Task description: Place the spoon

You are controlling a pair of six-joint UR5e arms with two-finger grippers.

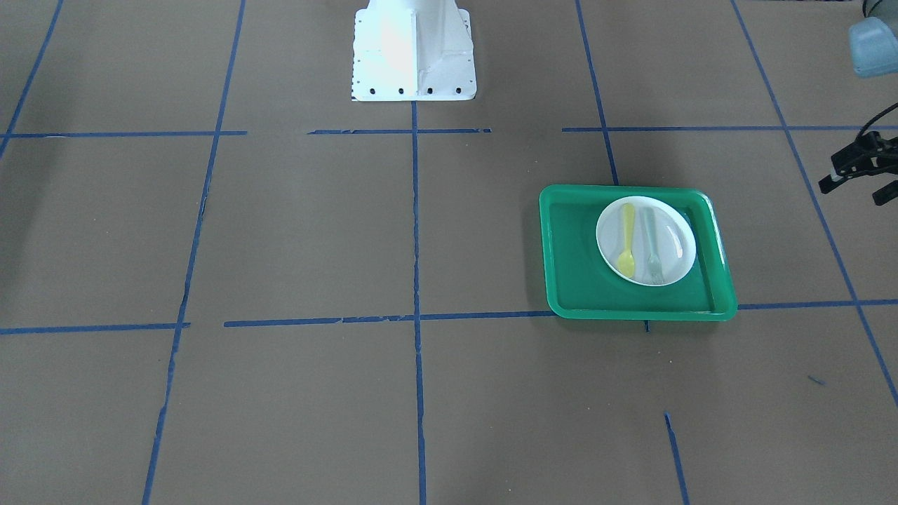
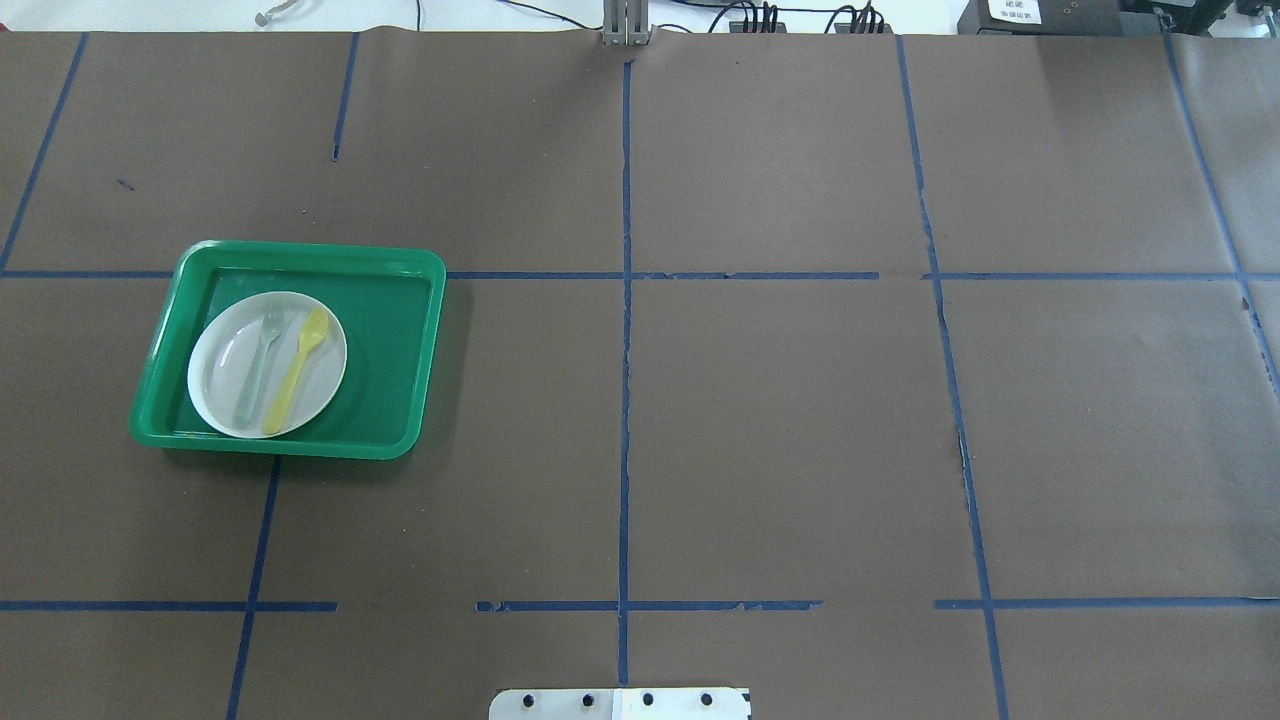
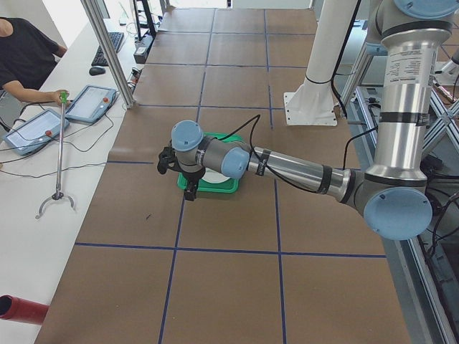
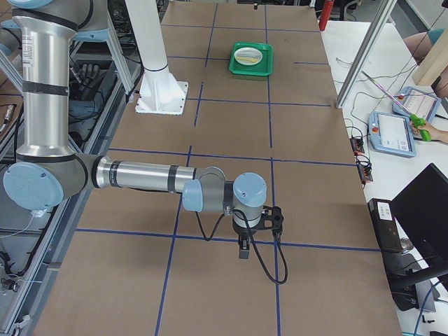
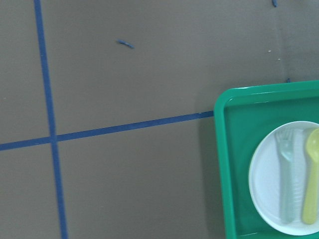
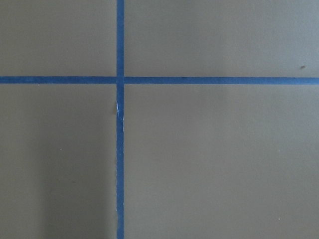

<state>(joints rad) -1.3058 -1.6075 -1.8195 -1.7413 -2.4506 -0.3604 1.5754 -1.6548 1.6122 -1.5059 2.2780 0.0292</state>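
Note:
The yellow spoon [image 2: 295,370] lies on the white plate [image 2: 215,378], next to a pale grey-green fork [image 2: 258,365]. The plate sits in a green tray [image 2: 300,250] on the table's left half. The front view shows the spoon [image 1: 626,242] with its bowl toward the operators' side. The left wrist view shows the spoon [image 5: 311,181] at its right edge. My left gripper [image 3: 188,190] hangs above the table beside the tray, apart from it; it is open. My right gripper [image 4: 243,250] hangs far off over bare table, open.
The white robot pedestal [image 1: 414,52] stands at the table's back middle. Black wrist parts of the left arm [image 1: 859,165] show at the front view's right edge. A side bench with tablets [image 3: 90,104] and a seated operator [image 3: 25,54] runs along the far edge.

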